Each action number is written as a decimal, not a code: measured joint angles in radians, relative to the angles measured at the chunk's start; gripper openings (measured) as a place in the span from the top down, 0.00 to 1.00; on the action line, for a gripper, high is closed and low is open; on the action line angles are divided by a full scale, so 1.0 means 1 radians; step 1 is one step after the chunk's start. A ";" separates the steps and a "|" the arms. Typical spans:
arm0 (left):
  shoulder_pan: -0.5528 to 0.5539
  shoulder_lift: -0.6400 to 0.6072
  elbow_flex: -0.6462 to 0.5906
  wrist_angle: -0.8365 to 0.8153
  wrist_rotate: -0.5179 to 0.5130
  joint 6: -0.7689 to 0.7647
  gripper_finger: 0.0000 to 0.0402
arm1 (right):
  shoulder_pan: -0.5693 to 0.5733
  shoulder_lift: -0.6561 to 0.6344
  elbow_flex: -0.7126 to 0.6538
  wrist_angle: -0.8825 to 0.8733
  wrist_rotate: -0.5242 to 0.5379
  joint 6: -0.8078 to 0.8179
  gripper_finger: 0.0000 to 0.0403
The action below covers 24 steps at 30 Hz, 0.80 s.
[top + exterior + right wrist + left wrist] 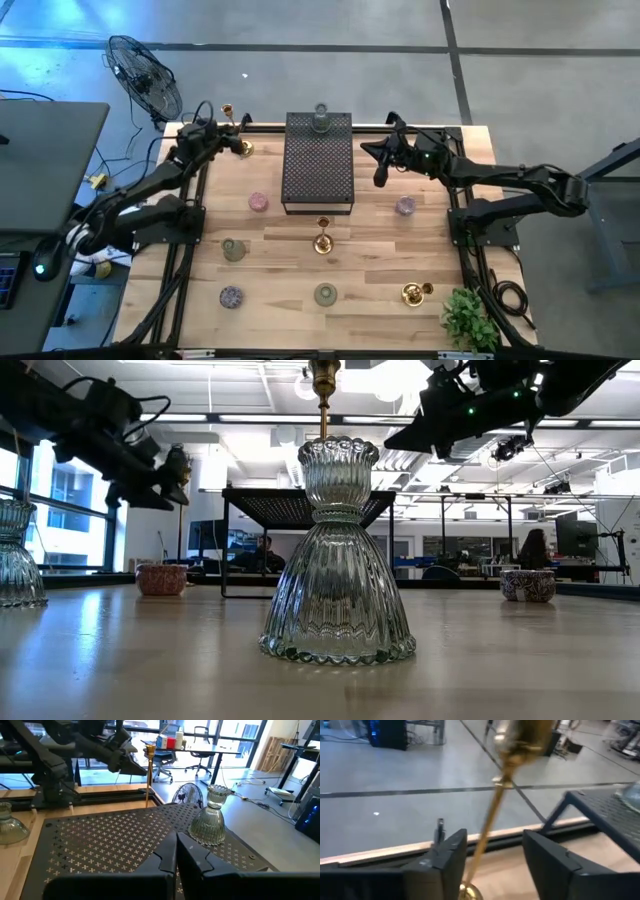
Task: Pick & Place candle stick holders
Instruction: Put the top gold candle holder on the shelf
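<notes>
1. The left gripper [243,146] is at the far left corner of the table [370,270]. Its fingers [445,857] are open, with a gold candlestick [492,815] standing between them.
2. A dark box [318,160] sits at the back middle. A clear glass holder [320,118] stands on its far end.
3. The right gripper [380,160] is just right of the box, fingers [167,852] shut and empty.
4. More holders are spread over the table: a pink cup [258,202], another gold candlestick [322,240] and a purple cup [405,206].
</notes>
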 joint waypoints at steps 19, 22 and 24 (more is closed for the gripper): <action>0.003 0.161 0.000 0.315 0.020 0.172 0.87 | 0.000 0.000 0.000 0.007 0.000 -0.004 1.00; 0.003 0.159 0.000 0.346 0.040 0.187 0.97 | 0.000 0.000 0.000 0.007 0.000 -0.003 1.00; 0.003 0.142 0.011 0.345 0.056 0.187 0.96 | 0.000 0.000 0.000 0.007 0.000 -0.003 1.00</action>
